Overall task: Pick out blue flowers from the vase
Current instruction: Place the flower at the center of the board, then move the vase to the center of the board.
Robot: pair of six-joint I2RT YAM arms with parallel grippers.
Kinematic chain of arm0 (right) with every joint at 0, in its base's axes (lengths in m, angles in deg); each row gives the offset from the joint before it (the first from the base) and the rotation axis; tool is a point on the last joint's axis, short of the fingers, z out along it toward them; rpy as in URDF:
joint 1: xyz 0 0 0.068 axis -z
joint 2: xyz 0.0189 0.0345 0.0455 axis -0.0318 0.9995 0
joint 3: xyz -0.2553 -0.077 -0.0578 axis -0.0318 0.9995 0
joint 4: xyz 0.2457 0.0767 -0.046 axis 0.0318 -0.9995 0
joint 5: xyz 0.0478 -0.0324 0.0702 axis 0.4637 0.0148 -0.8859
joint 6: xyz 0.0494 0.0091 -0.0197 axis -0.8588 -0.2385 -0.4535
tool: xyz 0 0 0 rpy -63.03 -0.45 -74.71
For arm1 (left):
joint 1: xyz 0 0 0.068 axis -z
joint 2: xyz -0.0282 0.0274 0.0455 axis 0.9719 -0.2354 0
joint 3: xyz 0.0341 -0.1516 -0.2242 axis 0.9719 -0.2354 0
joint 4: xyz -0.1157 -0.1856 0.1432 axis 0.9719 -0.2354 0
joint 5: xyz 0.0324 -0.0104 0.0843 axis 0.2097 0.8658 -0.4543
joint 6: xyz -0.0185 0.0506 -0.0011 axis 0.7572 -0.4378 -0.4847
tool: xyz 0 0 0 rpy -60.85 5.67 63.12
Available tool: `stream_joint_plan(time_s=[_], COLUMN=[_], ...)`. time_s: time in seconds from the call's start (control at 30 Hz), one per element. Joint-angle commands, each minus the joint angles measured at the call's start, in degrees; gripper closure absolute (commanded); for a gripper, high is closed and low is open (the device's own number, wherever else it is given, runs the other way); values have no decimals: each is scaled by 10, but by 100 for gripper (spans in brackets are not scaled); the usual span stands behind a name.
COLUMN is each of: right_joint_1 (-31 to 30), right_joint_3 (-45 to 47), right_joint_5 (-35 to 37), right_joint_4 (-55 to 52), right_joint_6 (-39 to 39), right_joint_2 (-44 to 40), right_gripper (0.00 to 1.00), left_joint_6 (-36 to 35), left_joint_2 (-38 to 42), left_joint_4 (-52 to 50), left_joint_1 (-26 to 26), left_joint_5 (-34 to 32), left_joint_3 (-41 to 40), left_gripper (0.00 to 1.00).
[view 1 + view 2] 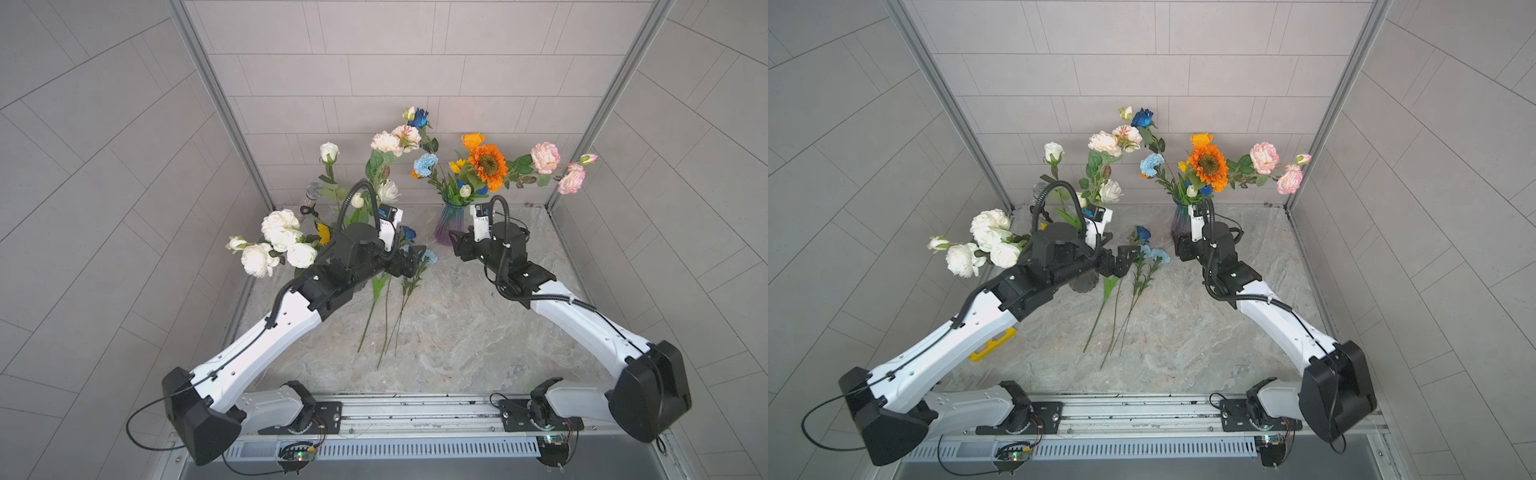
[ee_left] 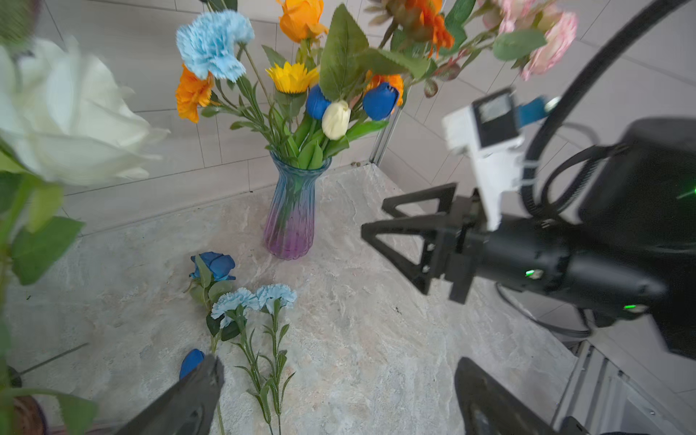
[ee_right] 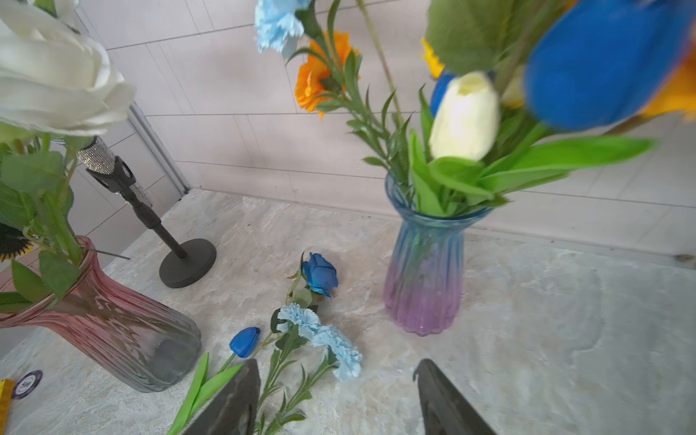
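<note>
A blue-and-purple glass vase [image 2: 292, 214] stands on a marbled table [image 2: 376, 339] and holds a mixed bunch of flowers. The blue flowers in it are 2 dark blue tulip buds [image 2: 317, 102] just above its rim, 1 light blue carnation [image 2: 212, 43] higher up, and a dark blue rose [image 1: 419, 117] on the tallest stem, which appears to rise from the same mouth. All these stems stand close to upright, fanning out a little from the vase's neck. The right gripper [image 2: 373, 217] is just beside the vase without touching it, at about the height of the vase's body. Its jaws are partly spread and hold nothing. The tulip buds therefore lie above and slightly beyond it, so a grasp would probably need the wrist to rise and the jaws to close across a stem. The right arm reaches in low with its wrist bent and its fingers aimed past the near side of the vase. The left gripper [image 2: 339, 361] is farther from the vase, spread fully wide and empty. It hovers over the blue flowers lying flat on the table beside the vase: 1 dark blue rose [image 2: 214, 265], 2 light blue carnations [image 2: 235, 301] and 1 blue tulip [image 3: 244, 341]. The right arm looks the nearer one for the next pick.
</note>
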Motion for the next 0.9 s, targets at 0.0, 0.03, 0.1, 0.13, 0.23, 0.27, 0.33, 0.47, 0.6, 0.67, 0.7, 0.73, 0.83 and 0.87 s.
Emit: stream_joint_plan(time_s=[0.0,0.03,0.1,0.13,0.23,0.27,0.33,0.47,0.6,0.67,0.7,0.73,0.83,0.87], right_joint_1=[15,20,27,30,46,55,66,77,89,94,96,99,107,109], right_joint_3=[-9,-11,-10,-6,10,15,26,40,51,56,58,60,64,66], right_joint_5=[14,18,31,38,55,54,57,78,84,88,89,89,86,82], right_joint_4=[-69,-79,-99,-104,-116,-123,-130,-153,-173,-179,-184,-188,-195,-196], right_joint_6=[26,24,24,24,18,12,7,4,2,2,3,5,4,2], right_joint_2=[-46,-58,-82,-93,-123,-132,-151,-191,-227,-244,-249,-255,-267,-270], right_gripper=[33,33,32,31,30,30,29,20,1,0,0,0,0,0], left_joint_6=[-16,-13,-10,-10,-33,-41,-64,-105,-125,-148,-151,-153,-160,-165], left_joint_2=[-40,-56,-97,-113,-174,-200,-255,-348,-429,-467,-483,-499,-540,-556], left_joint_4=[84,100,147,174,295,333,390,503,557,619,643,654,660,684], left_joint_1=[18,21,25,27,37,40,41,46,49,52,52,52,52,52], left_joint_5=[-66,-77,-87,-93,-115,-121,-126,-154,-166,-174,-179,-187,-194,-192], left_joint_3=[-21,-25,-34,-40,-62,-62,-50,-27,26,41,47,60,111,122], left_gripper=[0,0,0,0,0,0,0,0,0,0,0,0,0,0])
